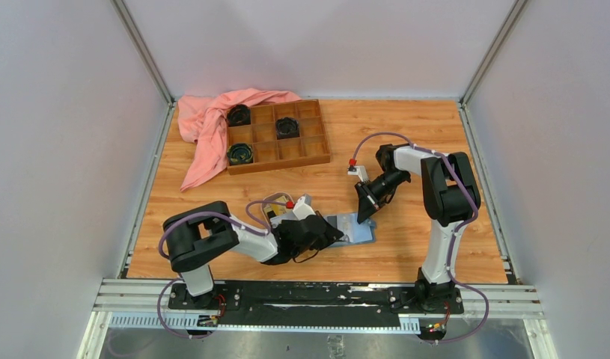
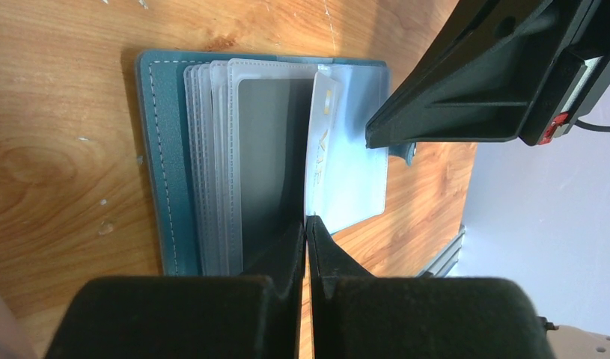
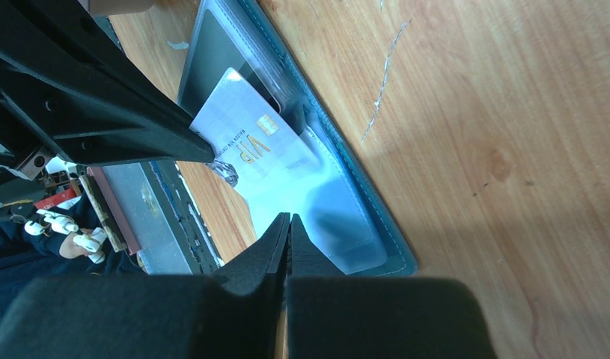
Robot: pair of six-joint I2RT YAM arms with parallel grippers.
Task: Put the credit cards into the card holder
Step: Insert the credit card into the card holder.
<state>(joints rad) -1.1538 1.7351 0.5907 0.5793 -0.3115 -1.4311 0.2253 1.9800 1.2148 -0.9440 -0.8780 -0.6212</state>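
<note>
Pressed-together left claw [image 2: 307,223] and pressed-together right claw [image 3: 289,221] flank a pale grey-white plastic VIP card [image 3: 245,146], tilted on edge, lengthwise front-back, inside the open blue folding wallet [image 2: 163,149] lying near-centre on the wooden desk [image 1: 406,134].

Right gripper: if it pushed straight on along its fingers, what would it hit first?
The right gripper, shut, points at the clear sleeve of the open card holder. That comes first, with the pale VIP card just beyond. Depth is unclear; it may already touch.
</note>
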